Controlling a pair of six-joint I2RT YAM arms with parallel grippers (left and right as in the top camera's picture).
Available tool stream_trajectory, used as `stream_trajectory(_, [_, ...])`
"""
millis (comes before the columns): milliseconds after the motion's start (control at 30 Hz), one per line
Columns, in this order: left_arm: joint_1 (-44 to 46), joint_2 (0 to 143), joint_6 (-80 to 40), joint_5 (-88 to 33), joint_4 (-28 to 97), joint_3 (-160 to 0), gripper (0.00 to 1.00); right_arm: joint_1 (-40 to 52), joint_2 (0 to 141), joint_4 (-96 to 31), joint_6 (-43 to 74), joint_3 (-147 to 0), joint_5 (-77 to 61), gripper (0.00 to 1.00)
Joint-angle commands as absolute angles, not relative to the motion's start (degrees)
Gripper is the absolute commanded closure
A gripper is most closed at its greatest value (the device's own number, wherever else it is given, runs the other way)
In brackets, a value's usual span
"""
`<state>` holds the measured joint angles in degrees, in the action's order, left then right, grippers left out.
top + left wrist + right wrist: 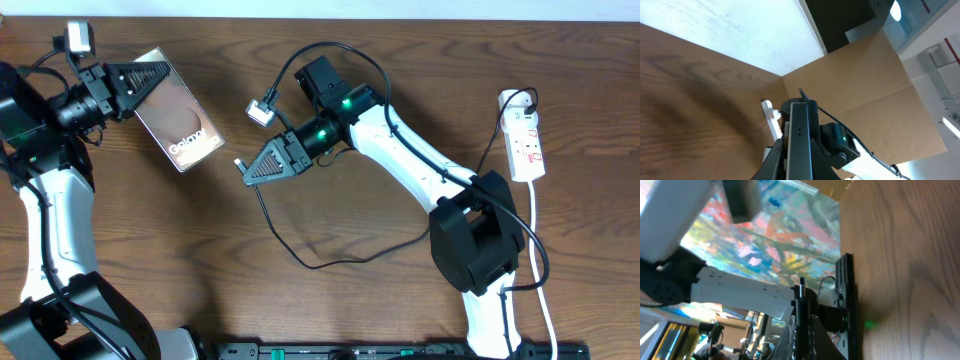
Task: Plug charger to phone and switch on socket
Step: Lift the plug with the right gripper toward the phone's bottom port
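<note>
The phone (pixel 178 128), a light beige slab with white lettering, is tilted over the table's left part. My left gripper (pixel 150 78) is shut on its upper end. In the left wrist view the phone (pixel 799 125) shows edge-on as a grey bar between the jaws of the left gripper (pixel 799 167). My right gripper (pixel 248 176) is at mid-table, shut on the charger (pixel 268 222) just behind its plug tip (pixel 238 163), which points left, a short way below and to the right of the phone's lower end. The charger (pixel 801 292) sticks up between the right gripper's jaws (pixel 801 330). The socket (pixel 526 138) lies at the far right.
The charger's slack loops across the table's front middle (pixel 330 262) and runs right under the right arm (pixel 420 165). A white cord (pixel 540 250) trails from the socket toward the front edge. The left arm's base (pixel 60 240) stands at the left.
</note>
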<state>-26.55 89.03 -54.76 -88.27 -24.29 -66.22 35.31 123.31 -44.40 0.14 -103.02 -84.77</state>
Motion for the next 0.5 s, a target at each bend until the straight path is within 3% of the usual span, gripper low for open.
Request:
stream_trajectory(0, [-26.7, 88.8, -53.5, -87.8, -24.8, -66.7, 0.92, 35.1, 123.3, -43.4, -1.4, -104.0, -89.5, 0.99])
stream_trajectory(467, [-24.2, 88.8, -50.6, -84.8, -26.0, -66.7, 0.93, 35.9, 123.3, -37.5, -1.4, -104.0, -89.5, 0.99])
